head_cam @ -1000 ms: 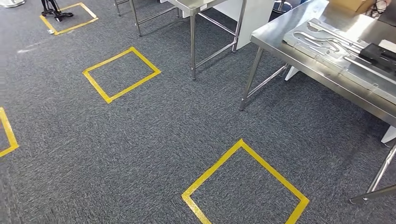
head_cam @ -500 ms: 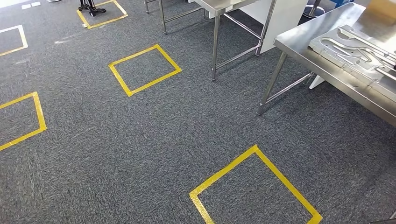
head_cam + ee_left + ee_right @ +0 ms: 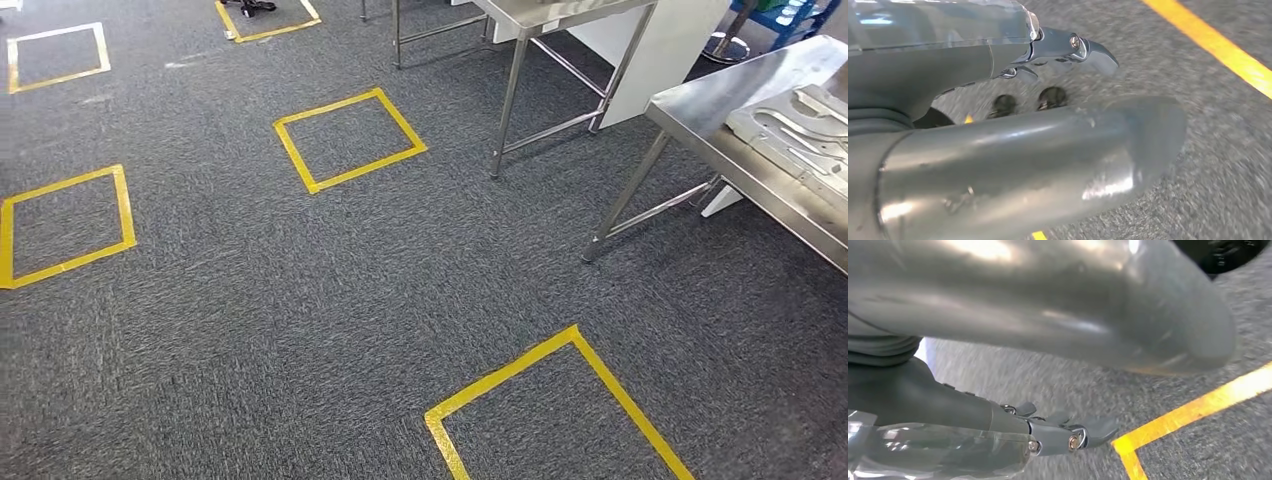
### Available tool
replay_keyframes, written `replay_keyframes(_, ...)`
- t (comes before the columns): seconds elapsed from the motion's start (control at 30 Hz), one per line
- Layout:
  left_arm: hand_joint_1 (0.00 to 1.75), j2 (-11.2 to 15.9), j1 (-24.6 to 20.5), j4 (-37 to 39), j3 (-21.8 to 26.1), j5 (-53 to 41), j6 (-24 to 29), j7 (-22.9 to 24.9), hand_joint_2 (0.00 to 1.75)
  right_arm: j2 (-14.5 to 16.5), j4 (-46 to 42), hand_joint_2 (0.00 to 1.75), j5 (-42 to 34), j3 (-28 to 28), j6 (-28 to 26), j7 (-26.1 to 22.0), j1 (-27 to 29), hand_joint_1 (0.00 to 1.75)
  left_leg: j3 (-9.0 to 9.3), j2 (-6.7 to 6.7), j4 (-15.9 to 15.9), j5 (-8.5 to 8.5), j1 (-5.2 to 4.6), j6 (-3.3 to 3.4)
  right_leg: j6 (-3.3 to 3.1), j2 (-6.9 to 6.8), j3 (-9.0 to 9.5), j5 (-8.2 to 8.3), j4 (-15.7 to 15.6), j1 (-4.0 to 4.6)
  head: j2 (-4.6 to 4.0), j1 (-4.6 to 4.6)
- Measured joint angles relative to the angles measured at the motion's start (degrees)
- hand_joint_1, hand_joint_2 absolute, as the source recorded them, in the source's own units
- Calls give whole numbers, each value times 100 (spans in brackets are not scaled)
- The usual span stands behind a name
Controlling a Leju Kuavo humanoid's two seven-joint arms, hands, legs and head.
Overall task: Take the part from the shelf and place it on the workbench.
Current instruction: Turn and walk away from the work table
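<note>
The steel workbench (image 3: 712,108) stands at the right edge of the head view, with a pale metal fixture plate (image 3: 800,128) lying on its top. My left hand (image 3: 1013,150) hangs over the grey carpet, its thumb and fingers (image 3: 1073,47) stretched out and apart, holding nothing. My right hand (image 3: 1058,315) hangs the same way above a yellow tape corner (image 3: 1128,447), its fingers (image 3: 1068,435) extended and empty.
Yellow tape squares mark the grey carpet: one close in front (image 3: 500,372), one in the middle (image 3: 297,157), one at the left (image 3: 124,205). A second steel table (image 3: 560,12) on thin legs stands at the back, left of the workbench.
The camera has turned left: the whole floor has slid right in the picture, the workbench is now near the right edge, and more tape squares show at the left.
</note>
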Motion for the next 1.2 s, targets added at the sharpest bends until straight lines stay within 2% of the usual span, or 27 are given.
replay_keyframes(0.03,0,-1,-3,15,16,15,-5,34,0,-19,1,0,47,34,4,20,18,0,-1,-61,7,1,-9,-9,-53,112,186,168,-404,10,0,-4)
replay_keyframes(0.07,0,-2,-5,27,25,18,-11,44,0,-35,2,0,69,58,7,34,30,0,-12,-115,13,5,-7,-27,-93,198,315,268,-694,22,0,-2)
replay_keyframes(0.1,0,-3,-5,38,32,20,-15,45,0,-48,4,0,81,79,9,47,33,0,-31,-164,16,12,1,-54,-122,252,377,299,-850,35,0,2)
replay_keyframes(0.17,0,-3,3,48,49,20,-21,31,0,-53,7,0,85,111,14,66,16,0,-66,-266,5,37,17,-129,-152,180,396,306,-917,49,0,15)
replay_keyframes(0.2,0,-2,11,49,57,20,-23,22,0,-49,7,0,85,123,16,71,7,0,-81,-244,26,29,18,-156,-173,114,419,327,-957,40,0,17)
replay_keyframes(0.27,0,-1,17,51,66,20,-24,4,0,-41,9,0,85,135,23,77,10,0,-216,-29,308,-150,5,-202,-229,-26,470,368,-1049,11,1,-2)
replay_keyframes(0.3,0,1,12,51,67,20,-25,0,0,-38,10,0,85,139,27,81,22,0,-358,117,621,-325,12,-221,-250,-104,487,374,-1070,7,1,-11)
replay_keyframes(0.37,0,2,6,53,67,20,-26,-7,0,-38,11,0,84,146,34,91,40,0,-718,247,1353,-655,48,-282,-271,-251,491,362,-1069,17,0,-23)
replay_keyframes(0.4,0,2,8,53,68,20,-26,-13,0,-38,12,0,84,151,40,98,41,0,-823,269,1568,-702,72,-312,-269,-321,492,351,-1063,19,0,-23)
replay_keyframes(0.43,0,2,15,53,68,20,-26,-20,0,-38,13,0,84,157,46,105,39,0,-826,289,1576,-639,97,-339,-258,-386,496,338,-1054,17,0,-22)
replay_keyframes(0.47,0,2,21,53,69,20,-26,-27,0,-37,13,0,84,164,53,110,35,0,-716,319,1365,-486,117,-360,-239,-448,503,319,-1039,10,0,-23)
replay_keyframes(0.5,0,3,24,53,69,20,-26,-35,0,-36,13,0,84,170,59,115,31,0,-517,383,991,-288,131,-373,-213,-504,514,295,-1018,1,0,-25)
replay_keyframes(0.57,0,3,14,54,69,15,-26,-53,0,-36,13,0,84,178,66,116,27,0,-161,561,305,-47,119,-349,-137,-600,523,233,-956,9,0,-21)
replay_keyframes(0.63,0,0,7,55,69,8,-26,-76,0,-37,13,0,84,182,62,116,11,0,-72,616,93,-24,83,-278,-62,-670,527,199,-919,28,1,-1)
replay_keyframes(0.67,0,0,13,55,69,6,-22,-91,0,-37,13,0,84,185,58,116,-7,0,-90,561,94,-12,74,-236,-30,-705,538,197,-923,25,1,8)
replay_keyframes(0.7,0,0,20,55,68,5,-19,-108,0,-36,13,0,85,189,55,116,-23,0,-92,518,79,1,75,-195,6,-695,548,182,-914,11,1,15)
replay_keyframes(0.77,0,-2,22,55,67,4,-12,-132,0,-36,13,0,86,194,54,116,-31,0,-87,428,34,42,88,-114,64,-481,472,9,-712,-21,0,26)
replay_keyframes(0.83,0,-9,6,55,67,2,-10,-137,0,-36,16,0,86,195,55,116,-14,0,-97,334,14,73,88,-57,82,-207,166,-356,-85,-34,1,42)
replay_keyframes(0.87,0,-14,1,55,67,1,-9,-133,0,-35,19,0,88,195,56,116,-6,0,-110,277,15,80,78,-40,80,-152,-29,-516,295,-34,1,46)
replay_keyframes(0.9,0,-19,1,55,67,0,-9,-124,0,-35,22,0,92,195,56,116,-1,0,-118,213,17,84,67,-33,77,-131,-180,-589,576,-33,1,46)
replay_keyframes(0.93,0,-22,5,55,67,-1,-10,-114,0,-34,25,0,96,195,57,116,2,0,-120,142,21,85,58,-32,67,-120,-248,-548,675,-32,1,46)
replay_keyframes(0.97,0,-25,10,55,67,-2,-9,-104,0,-34,26,0,101,195,57,116,3,0,-118,73,27,86,52,-34,51,-104,-202,-393,538,-32,0,46)
replay_keyframes(1.0,0,-28,12,55,67,-2,-10,-95,0,-35,26,0,105,195,58,115,5,0,-115,3,36,85,50,-38,27,-57,-61,-168,210,-32,1,46)
replay_keyframes(1.07,0,-40,7,55,64,-3,-10,-85,0,-40,26,0,109,195,58,113,13,0,-129,-123,61,86,47,-70,-25,183,248,173,-511,-28,1,45)
replay_keyframes(1.1,0,-47,3,55,63,-3,-10,-82,0,-43,26,0,111,195,58,111,13,0,-146,-176,72,90,47,-101,-43,273,334,246,-727,-20,1,45)
replay_keyframes(1.13,0,-52,3,55,62,-3,-10,-81,0,-45,26,0,112,195,58,109,9,0,-164,-224,73,98,50,-138,-58,323,360,254,-809,-7,1,43)
replay_keyframes(1.2,0,-54,12,55,62,-4,-10,-76,0,-45,26,0,113,196,59,107,-9,0,-190,-311,64,118,60,-216,-104,222,369,279,-842,-3,0,43)
